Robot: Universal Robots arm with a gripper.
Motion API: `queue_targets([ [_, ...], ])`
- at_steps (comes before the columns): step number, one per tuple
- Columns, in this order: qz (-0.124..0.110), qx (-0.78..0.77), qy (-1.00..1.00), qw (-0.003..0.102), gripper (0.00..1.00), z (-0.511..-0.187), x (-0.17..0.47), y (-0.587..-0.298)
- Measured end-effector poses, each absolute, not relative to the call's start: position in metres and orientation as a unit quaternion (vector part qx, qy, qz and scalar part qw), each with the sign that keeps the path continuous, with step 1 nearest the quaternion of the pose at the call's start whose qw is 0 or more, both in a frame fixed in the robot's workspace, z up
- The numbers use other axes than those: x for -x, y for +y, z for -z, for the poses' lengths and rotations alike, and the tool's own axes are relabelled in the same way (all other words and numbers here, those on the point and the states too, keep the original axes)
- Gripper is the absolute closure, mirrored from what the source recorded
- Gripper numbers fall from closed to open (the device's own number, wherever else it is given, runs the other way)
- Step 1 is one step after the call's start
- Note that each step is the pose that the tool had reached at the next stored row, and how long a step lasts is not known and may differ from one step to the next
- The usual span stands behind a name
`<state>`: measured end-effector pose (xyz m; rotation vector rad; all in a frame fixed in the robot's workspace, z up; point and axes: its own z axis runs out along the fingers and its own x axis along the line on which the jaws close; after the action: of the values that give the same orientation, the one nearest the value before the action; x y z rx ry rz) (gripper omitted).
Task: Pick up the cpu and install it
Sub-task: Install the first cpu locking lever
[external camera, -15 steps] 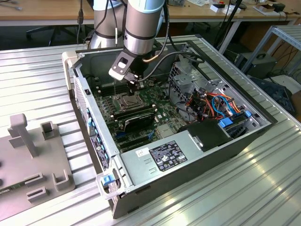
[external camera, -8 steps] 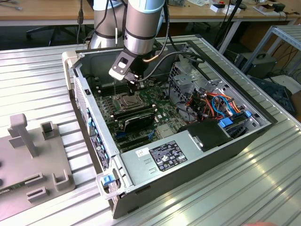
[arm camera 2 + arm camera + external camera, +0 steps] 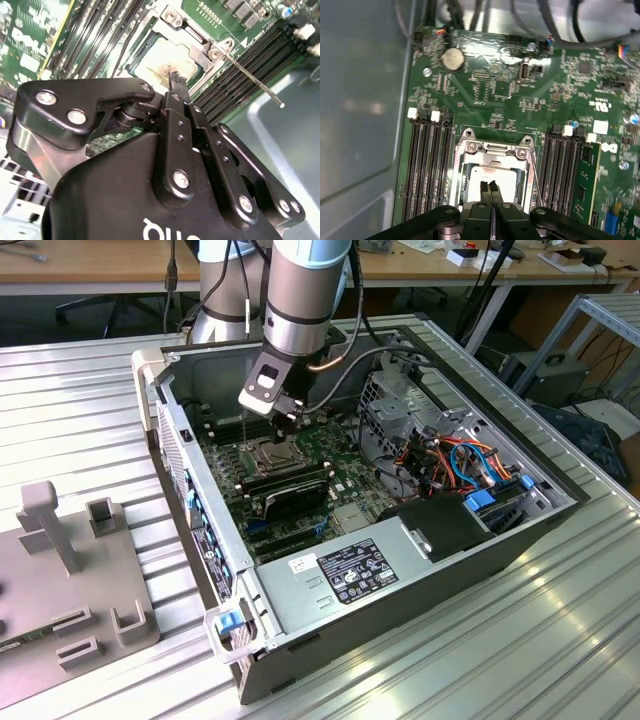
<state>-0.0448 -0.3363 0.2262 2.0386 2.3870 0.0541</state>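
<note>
Status: cpu (image 3: 507,179) is sitting flat in the socket (image 3: 495,150), silvery-tan face up. It is looking square to the metal frame in both wrist views. The pick and the drop-in are reading as done.

gripper (image 3: 489,187) is hanging directly over the cpu face with its fingers pinched together and nothing between them. In the second wrist view the tip is sitting right at the chip's edge. Whether it is touching the chip or floating just above it, the frames are not telling.

What is left, as a judgement: the thin lever (image 3: 250,75) is sticking out free alongside the socket and angling away over the memory slots. So the clamp-down is probably not finished. Whether the frame is fully down on the chip is not clear.

Containers:
- case (image 3: 480,560) is lying open-side-up on the ribbed tabletop (image 3: 520,640), with the arm reaching in from above.
- motherboard (image 3: 510,90) is lying flat on the case floor. The socket is sitting between two banks of memory slots (image 3: 427,170), with one green module (image 3: 585,180) standing in one bank.
- power supply (image 3: 345,575) is lying along one long wall of the case.
- Orange and blue cables (image 3: 460,455) are bunching by the drive bay at the case end on the exterior view's right.
- A grey fixture (image 3: 70,580) with posts and small holders is sitting on the tabletop well apart from the case, at the exterior view's left.
</note>
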Motion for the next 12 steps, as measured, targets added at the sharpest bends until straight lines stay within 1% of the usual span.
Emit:
queue_targets([
  [12, -0.017, -0.538, 0.843, -0.001, 0.89, -0.2242, 0.0449, -0.3364],
])
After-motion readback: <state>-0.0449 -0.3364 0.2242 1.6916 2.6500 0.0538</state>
